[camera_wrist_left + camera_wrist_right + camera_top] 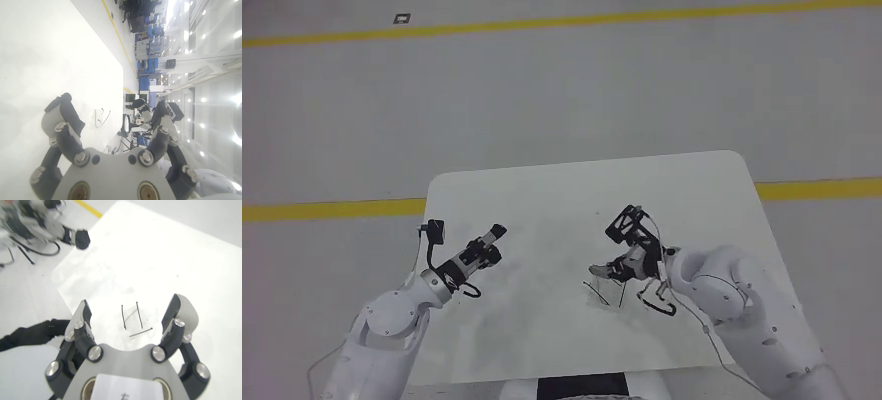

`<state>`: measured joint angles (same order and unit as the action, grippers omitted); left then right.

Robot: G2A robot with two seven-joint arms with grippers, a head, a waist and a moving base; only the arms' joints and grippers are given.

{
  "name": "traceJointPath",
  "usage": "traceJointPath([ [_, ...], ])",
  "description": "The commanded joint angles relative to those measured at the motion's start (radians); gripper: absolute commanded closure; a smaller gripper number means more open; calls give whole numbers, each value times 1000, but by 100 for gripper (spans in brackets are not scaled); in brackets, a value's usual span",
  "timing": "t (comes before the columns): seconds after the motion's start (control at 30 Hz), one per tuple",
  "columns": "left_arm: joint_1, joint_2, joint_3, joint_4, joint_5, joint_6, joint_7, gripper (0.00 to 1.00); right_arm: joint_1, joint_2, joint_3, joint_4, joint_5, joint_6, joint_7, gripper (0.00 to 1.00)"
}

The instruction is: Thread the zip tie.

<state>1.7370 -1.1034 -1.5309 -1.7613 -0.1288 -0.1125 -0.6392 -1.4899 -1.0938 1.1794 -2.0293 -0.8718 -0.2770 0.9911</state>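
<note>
Left gripper and right gripper, from the top, both gape wide and empty above the smooth white round-cornered table. Thin black plastic zip ties lie just beside the right one. Left wrist: the ties rest near the table's edge. Right wrist: ribbed black pads flank four thin ties, untouched.
</note>
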Motion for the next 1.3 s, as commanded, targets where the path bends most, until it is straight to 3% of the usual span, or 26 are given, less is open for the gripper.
traceJointPath([
  [0.0,0,0,0,0,0,0,0,0,31,-2,-32,8,9,3,65,0],
  [0.13,0,0,0,0,0,0,0,0,87,-5,-104,26,30,-29,199,0],
  [0.5,0,0,0,0,0,0,0,0,95,-5,-105,27,30,-23,198,0],
  [0.57,0,0,0,0,0,0,0,0,94,-6,-138,44,5,-32,222,0],
  [0.9,0,0,0,0,0,0,0,0,196,-32,-284,121,-1,101,346,0],
  [1.2,0,0,0,0,0,0,0,0,196,-32,-284,121,-1,101,346,0],
  [1.27,0,0,0,0,0,0,0,0,191,-35,-303,160,9,107,340,0],
])
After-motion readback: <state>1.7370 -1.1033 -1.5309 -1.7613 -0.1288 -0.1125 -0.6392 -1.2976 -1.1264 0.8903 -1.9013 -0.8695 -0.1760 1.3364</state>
